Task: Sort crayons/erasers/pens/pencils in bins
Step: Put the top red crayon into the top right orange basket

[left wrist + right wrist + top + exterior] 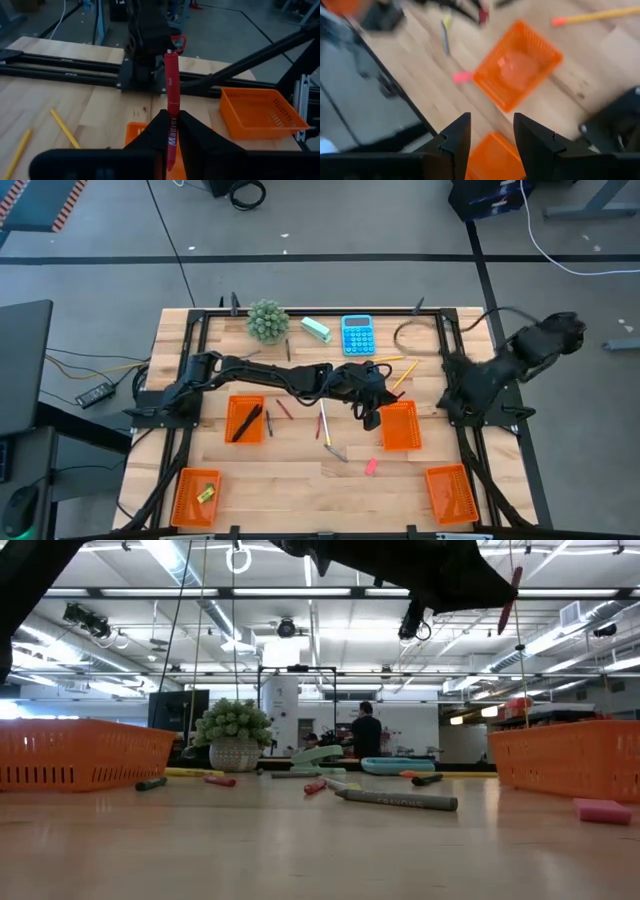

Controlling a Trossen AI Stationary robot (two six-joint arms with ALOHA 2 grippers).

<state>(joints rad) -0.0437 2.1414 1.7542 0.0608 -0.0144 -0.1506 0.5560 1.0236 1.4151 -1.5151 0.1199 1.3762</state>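
Note:
My left gripper (372, 418) reaches across the table and hangs over the far-left corner of an orange bin (400, 426), shut on a red crayon (171, 82) with white lettering. The low view shows that crayon (510, 600) high above the table. My right gripper (491, 131) is open and held high at the table's right side. Further orange bins: one (245, 420) holds black pens, one (197, 495) holds a yellow-green eraser, and one (450, 493) stands near right. A pink eraser (371, 467), yellow pencils (323, 423) and red crayons (285, 410) lie flat on the wood. My left gripper pinches the red crayon between its two fingers (192, 132), on the lettered part (171, 120) toward the rear end. The crayon lies across the fingertips, with an end sticking out on either side. It is lifted clear of the table, steeply tilted in the low view.
A potted plant (267, 320), a mint-green block (316, 330) and a blue calculator (357, 335) stand along the far edge. A grey stick (395, 800) lies mid-table. Black frame rails run along the table's left, right and far sides. Bare wood lies between the two near bins.

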